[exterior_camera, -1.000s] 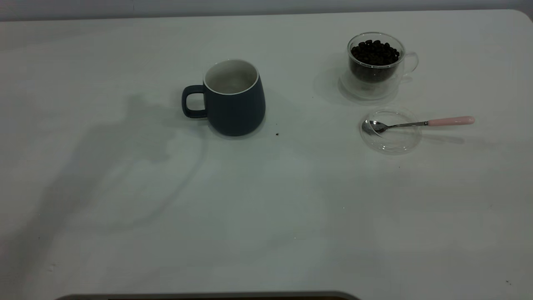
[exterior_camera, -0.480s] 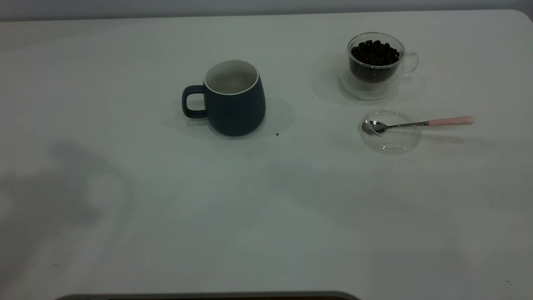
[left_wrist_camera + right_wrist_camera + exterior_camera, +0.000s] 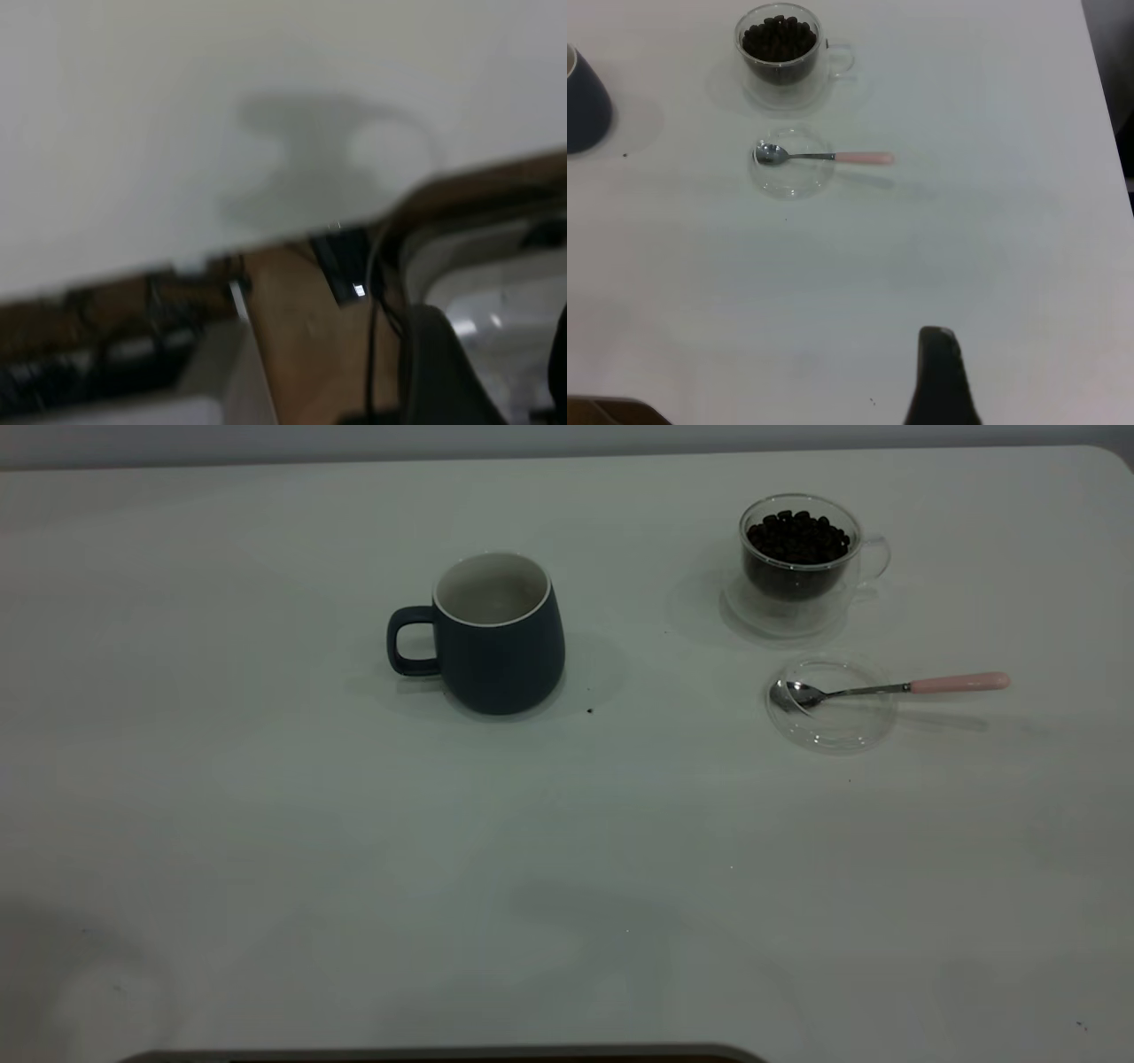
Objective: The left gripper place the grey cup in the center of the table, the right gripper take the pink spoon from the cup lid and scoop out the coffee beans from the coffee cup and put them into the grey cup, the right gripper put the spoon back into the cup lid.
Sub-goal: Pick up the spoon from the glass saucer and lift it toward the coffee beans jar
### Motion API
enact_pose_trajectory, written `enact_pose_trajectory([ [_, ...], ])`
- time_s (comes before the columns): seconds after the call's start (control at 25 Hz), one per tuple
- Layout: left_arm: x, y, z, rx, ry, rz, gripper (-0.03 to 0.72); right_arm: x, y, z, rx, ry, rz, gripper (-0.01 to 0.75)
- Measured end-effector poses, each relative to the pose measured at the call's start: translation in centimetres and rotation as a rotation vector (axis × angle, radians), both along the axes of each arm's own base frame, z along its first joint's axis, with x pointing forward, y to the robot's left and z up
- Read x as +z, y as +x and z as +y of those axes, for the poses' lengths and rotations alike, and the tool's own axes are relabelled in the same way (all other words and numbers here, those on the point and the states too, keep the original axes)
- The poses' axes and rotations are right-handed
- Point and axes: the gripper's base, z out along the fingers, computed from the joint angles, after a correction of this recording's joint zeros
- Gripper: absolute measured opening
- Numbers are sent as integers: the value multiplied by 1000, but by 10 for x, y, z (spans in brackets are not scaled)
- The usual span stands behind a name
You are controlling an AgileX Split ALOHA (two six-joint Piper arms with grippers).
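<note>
Spoon (image 3: 819,157) bowl in cup lid (image 3: 792,173), well apart from right tool (image 3: 942,376), tool state unclear

Upright grey cup (image 3: 499,638) mid-table (image 3: 354,850)

White table (image 3: 266,824), grey cup (image 3: 496,642), coffee cup (image 3: 800,562), cup lid (image 3: 833,713)

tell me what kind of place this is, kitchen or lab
Most likely a lab bench for robot trials: a bare white table with only a grey cup, a coffee cup of beans, a cup lid and a pink spoon, with wiring past its edge.
</note>
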Motion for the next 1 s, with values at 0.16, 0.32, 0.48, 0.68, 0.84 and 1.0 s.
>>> enact_pose_trajectory([
  [0.16,-28,-34,10,49,5,13,370,0,0,0,0,0,0,578],
  [0.32,-42,-61,17,55,-10,-64,370,0,0,0,0,0,0,578],
  [0.48,-42,-80,23,53,-44,-192,370,0,0,0,0,0,0,578],
  [0.68,-36,-99,27,52,-90,-338,370,0,0,0,0,0,0,578],
  [0.84,-33,-116,31,52,-129,-453,370,0,0,0,0,0,0,578],
  [1.0,-32,-131,34,99,-152,-555,370,0,0,0,0,0,0,578],
])
